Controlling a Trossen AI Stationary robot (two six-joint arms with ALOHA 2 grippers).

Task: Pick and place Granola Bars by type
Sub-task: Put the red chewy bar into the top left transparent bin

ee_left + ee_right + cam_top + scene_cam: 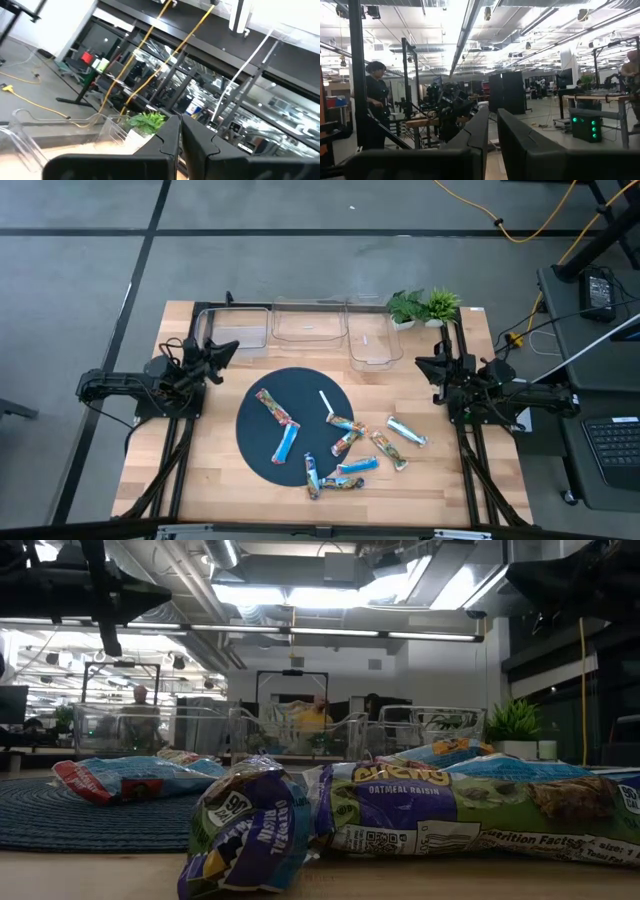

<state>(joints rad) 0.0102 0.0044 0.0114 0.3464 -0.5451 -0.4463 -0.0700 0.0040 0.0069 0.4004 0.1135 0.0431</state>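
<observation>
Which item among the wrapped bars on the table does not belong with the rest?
The thin white strip on the round dark mat is the odd one: plain and unwrapped-looking, unlike the colourful granola bars scattered near it. Nothing looks spilled or damaged.

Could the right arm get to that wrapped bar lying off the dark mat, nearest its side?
Probably yes. The blue-and-silver bar lies flat on bare wood beside the round mat, apart from the other bars, with nothing over it. The right gripper, fingers slightly open, waits close by at the table edge.
</observation>
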